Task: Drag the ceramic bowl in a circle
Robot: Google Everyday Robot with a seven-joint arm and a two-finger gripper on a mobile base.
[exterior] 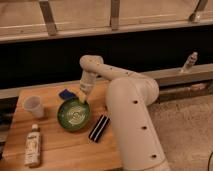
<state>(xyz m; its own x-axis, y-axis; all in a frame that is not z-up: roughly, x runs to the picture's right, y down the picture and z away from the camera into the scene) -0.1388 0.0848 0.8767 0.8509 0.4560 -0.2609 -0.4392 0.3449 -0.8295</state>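
Observation:
The ceramic bowl is a round, shallow green dish with a darker rim and pale streaks inside. It sits on the wooden table, left of centre. My gripper points down at the bowl's far right rim and touches it there. The white arm reaches in from the right over the table and hides the table's right part.
A translucent white cup stands left of the bowl. A small bottle lies at the front left. A black striped block lies right of the bowl. A blue object lies behind it. A bottle stands on the back ledge.

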